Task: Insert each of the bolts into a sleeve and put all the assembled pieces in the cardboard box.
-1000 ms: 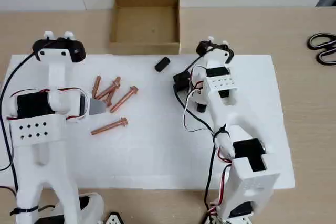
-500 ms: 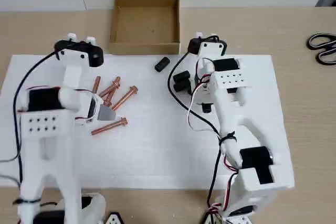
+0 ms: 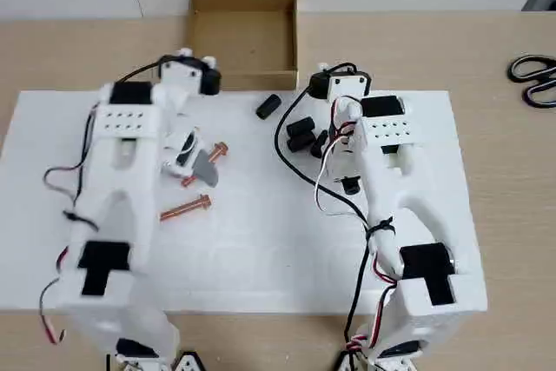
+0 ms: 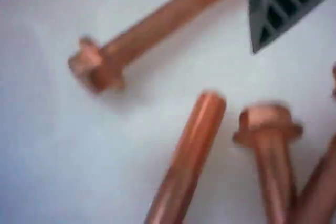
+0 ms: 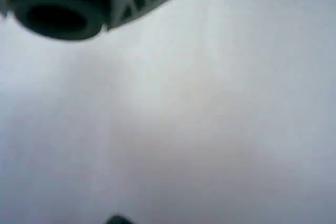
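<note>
Several copper bolts lie on the white foam sheet (image 3: 261,249); one bolt (image 3: 184,208) lies apart, another bolt's head (image 3: 218,150) pokes out from under my left arm. My left gripper (image 3: 196,162) hovers open just over them, its grey finger (image 4: 278,3) beside a bolt (image 4: 131,45) and two more bolts (image 4: 189,156) (image 4: 268,129). Black sleeves lie near the sheet's far middle: one (image 3: 268,106) alone, two (image 3: 301,132) side by side. My right gripper (image 3: 330,141) stands right beside that pair, with a black sleeve (image 5: 55,17) close against it. The cardboard box (image 3: 195,36) sits beyond the sheet.
Scissors (image 3: 534,76) lie on the wooden table at the far right. Black cables (image 3: 291,158) loop from the right arm over the sheet near the sleeves. The near half of the foam sheet is bare.
My left arm has swung forward and to the right, bringing its gripper over the bolts. My right arm has barely moved, still beside the pair of sleeves.
</note>
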`<action>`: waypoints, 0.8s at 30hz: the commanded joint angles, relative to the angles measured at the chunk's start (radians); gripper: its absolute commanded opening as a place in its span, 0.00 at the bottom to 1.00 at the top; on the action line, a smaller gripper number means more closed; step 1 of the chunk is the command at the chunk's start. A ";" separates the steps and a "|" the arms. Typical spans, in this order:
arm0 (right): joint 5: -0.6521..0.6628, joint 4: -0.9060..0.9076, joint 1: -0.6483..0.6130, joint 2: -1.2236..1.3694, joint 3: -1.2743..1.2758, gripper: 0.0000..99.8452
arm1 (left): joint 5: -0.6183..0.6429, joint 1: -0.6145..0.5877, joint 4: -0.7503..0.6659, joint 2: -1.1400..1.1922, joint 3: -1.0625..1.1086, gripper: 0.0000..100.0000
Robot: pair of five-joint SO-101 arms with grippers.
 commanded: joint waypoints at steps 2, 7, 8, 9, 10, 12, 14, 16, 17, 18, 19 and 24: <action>0.011 0.008 0.007 -0.071 -0.044 0.00 | -0.002 0.008 -0.018 0.146 -0.171 0.31; 0.011 0.008 0.005 -0.071 -0.044 0.00 | 0.002 0.014 -0.015 0.305 -0.298 0.30; 0.011 0.008 0.005 -0.071 -0.044 0.00 | 0.002 0.015 -0.015 0.327 -0.321 0.30; 0.011 0.008 0.004 -0.071 -0.044 0.00 | 0.003 0.015 -0.015 0.345 -0.343 0.30; 0.011 0.008 0.004 -0.071 -0.044 0.00 | 0.003 0.015 -0.015 0.361 -0.361 0.30; 0.011 0.008 0.002 -0.071 -0.044 0.00 | 0.003 0.015 -0.005 0.381 -0.392 0.30; 0.011 0.008 0.001 -0.071 -0.044 0.00 | 0.003 0.015 0.008 0.402 -0.426 0.28; 0.011 0.008 0.001 -0.071 -0.044 0.00 | 0.003 0.015 0.012 0.423 -0.453 0.24; 0.011 0.008 0.001 -0.071 -0.044 0.00 | 0.005 0.015 0.012 0.434 -0.469 0.22; 0.011 0.008 0.001 -0.071 -0.044 0.00 | 0.005 0.015 0.012 0.446 -0.483 0.21; 0.011 0.008 0.001 -0.071 -0.044 0.00 | 0.005 0.015 0.012 0.459 -0.493 0.19; 0.011 0.008 0.001 -0.071 -0.044 0.00 | 0.015 0.034 0.014 0.520 -0.535 0.17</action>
